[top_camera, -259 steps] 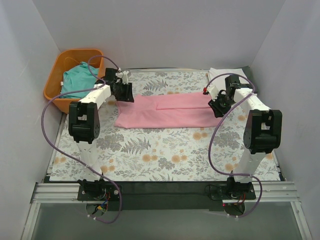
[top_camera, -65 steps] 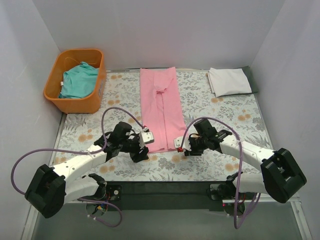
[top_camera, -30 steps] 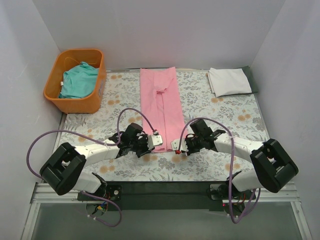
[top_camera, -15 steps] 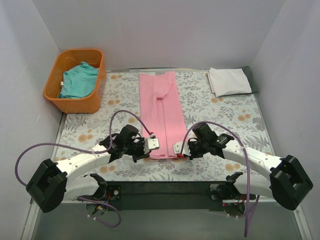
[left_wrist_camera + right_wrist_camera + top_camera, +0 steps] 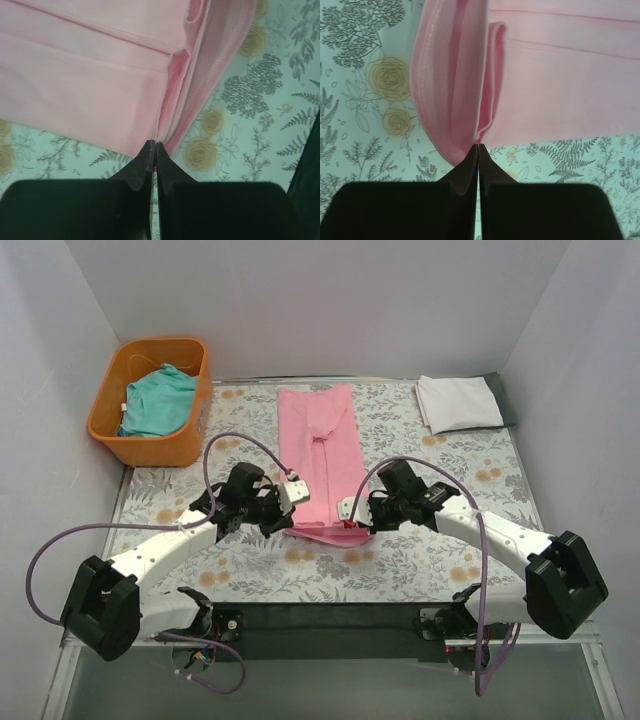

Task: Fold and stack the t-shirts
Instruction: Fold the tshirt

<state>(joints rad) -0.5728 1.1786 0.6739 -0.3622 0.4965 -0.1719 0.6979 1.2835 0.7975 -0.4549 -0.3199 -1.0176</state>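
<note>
Pink shirt (image 5: 322, 440) hem is clamped in your left gripper (image 5: 152, 148) and right gripper (image 5: 478, 148), lifted to fold it over

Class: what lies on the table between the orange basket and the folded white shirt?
The pink shirt, a long folded strip, with flowered cloth either side; the top view shows it.

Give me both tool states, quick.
Left tool: closed, holding the near edge of the pink t-shirt.
Right tool: closed, holding the same edge of the pink t-shirt.
</note>
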